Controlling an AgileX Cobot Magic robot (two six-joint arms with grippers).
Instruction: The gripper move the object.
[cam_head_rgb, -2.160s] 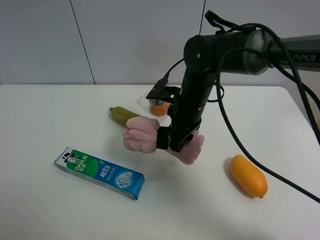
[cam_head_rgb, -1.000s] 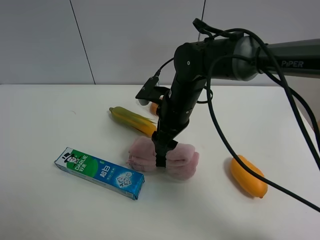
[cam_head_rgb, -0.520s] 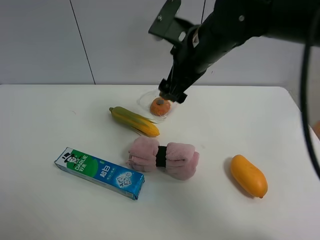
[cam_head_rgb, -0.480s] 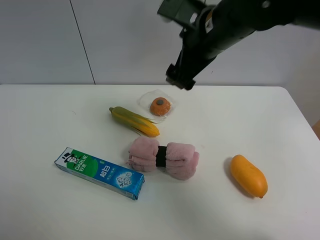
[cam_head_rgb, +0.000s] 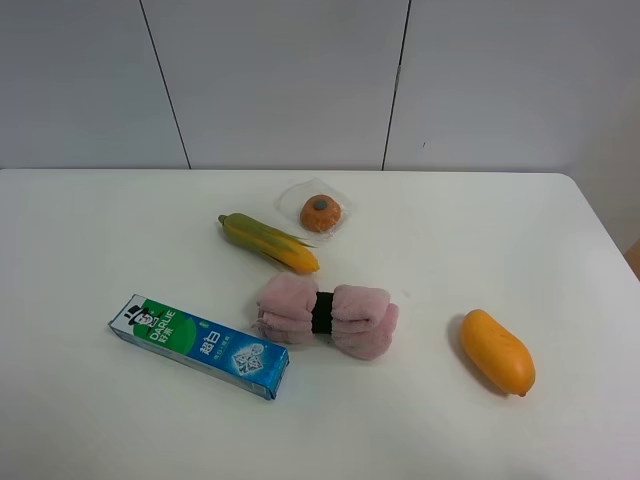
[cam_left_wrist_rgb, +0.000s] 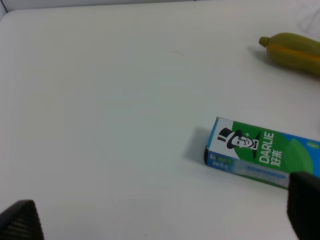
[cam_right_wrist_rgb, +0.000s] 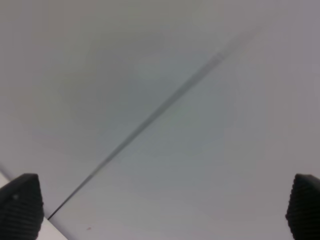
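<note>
The pink rolled towel (cam_head_rgb: 325, 313), cinched by a black band, lies flat on the white table (cam_head_rgb: 90, 230) near its middle, with nothing touching it. No arm or gripper shows in the exterior view. In the left wrist view, my left gripper (cam_left_wrist_rgb: 162, 215) is open and empty, its fingertips (cam_left_wrist_rgb: 20, 222) wide apart above the table's left part. In the right wrist view, my right gripper (cam_right_wrist_rgb: 162, 207) is open and empty, with fingertips (cam_right_wrist_rgb: 20, 205) wide apart, and it faces the grey wall. The towel is out of both wrist views.
A green-and-blue toothpaste box (cam_head_rgb: 200, 345) lies left of the towel and shows in the left wrist view (cam_left_wrist_rgb: 260, 152). A yellow-green ear of corn and a wrapped orange fruit (cam_head_rgb: 320, 212) lie behind the towel. An orange-yellow mango (cam_head_rgb: 496, 351) lies to its right.
The right gripper set the towel down on the table, let it go, then rose up and back out of the exterior view. The towel now lies still.
</note>
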